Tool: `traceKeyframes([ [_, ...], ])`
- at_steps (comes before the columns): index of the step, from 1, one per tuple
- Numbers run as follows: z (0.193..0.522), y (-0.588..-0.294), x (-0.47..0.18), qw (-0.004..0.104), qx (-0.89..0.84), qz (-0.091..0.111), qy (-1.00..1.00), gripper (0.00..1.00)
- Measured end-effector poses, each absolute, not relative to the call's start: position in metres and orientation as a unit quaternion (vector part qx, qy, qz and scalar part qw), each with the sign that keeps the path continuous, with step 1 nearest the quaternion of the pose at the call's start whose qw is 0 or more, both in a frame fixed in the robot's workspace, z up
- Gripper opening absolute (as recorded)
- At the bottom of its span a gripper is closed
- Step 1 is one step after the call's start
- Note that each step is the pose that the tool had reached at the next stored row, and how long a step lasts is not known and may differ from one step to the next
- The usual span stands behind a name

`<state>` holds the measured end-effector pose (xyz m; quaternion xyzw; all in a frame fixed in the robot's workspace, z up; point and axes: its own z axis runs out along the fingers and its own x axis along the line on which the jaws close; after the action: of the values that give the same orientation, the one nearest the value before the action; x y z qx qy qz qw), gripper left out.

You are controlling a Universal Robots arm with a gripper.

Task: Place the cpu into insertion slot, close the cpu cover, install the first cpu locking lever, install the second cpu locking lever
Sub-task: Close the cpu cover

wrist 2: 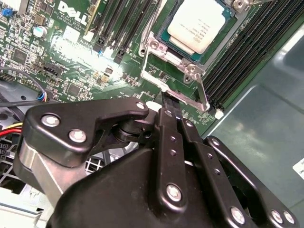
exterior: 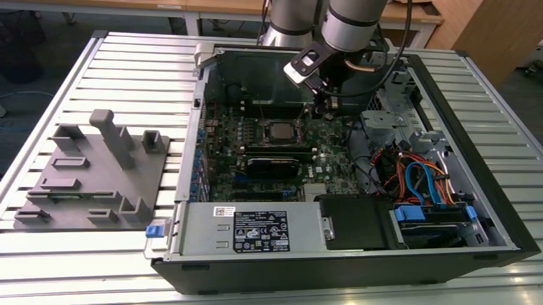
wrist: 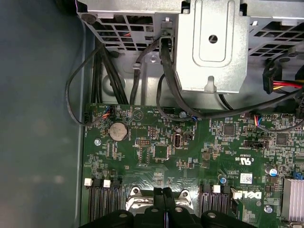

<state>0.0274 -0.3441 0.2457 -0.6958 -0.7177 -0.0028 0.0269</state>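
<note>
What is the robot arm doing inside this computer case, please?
The arm's gripper, fingers shut, is low over the motherboard, right next to the processor socket. The cpu already sits in the insertion slot. The cpu cover lies swung open beside it, not yet closed, with the fingertips at its edge.

Cpu [wrist 2: 197, 23] silvery-grey, circuit board [wrist 2: 127, 87] green, pincer [wrist 2: 169, 103] black.

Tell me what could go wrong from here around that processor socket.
The cpu cover stands open beside the cpu, with the gripper, jaws shut, right at its edge; a slip could bend the thin frame or scrape the green board. If the cpu sits slightly off in the insertion slot, closing the cover might damage it.
</note>
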Motion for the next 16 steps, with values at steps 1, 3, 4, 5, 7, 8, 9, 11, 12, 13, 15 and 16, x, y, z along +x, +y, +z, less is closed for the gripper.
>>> traceKeyframes([
  [1, 0.2457, -0.3441, 0.0269, 0.027, -0.696, -0.003, -0.718, 0.11],
  [3, 0.2456, -0.3441, 0.0259, 0.027, -0.696, -0.003, -0.718, 0.11],
  [4, 0.2456, -0.3441, 0.0253, 0.027, -0.696, -0.003, -0.718, 0.11],
  [5, 0.2456, -0.3441, 0.0242, 0.027, -0.696, -0.003, -0.718, 0.11],
  [7, 0.2455, -0.3441, 0.0231, 0.027, -0.696, -0.003, -0.718, 0.11],
  [8, 0.2455, -0.3441, 0.0229, 0.027, -0.696, -0.003, -0.718, 0.11],
  [9, 0.2455, -0.3441, 0.0224, 0.027, -0.696, -0.003, -0.718, 0.11],
  [11, 0.2454, -0.3441, 0.0217, 0.027, -0.696, -0.003, -0.718, 0.11],
  [12, 0.2454, -0.3441, 0.0214, 0.027, -0.696, -0.003, -0.718, 0.11],
  [13, 0.2454, -0.3441, 0.0211, 0.027, -0.696, -0.003, -0.718, 0.11],
  [15, 0.2453, -0.3441, 0.0204, 0.027, -0.696, -0.003, -0.718, 0.11],
  [16, 0.2453, -0.3441, 0.0200, 0.027, -0.696, -0.003, -0.718, 0.11],
])
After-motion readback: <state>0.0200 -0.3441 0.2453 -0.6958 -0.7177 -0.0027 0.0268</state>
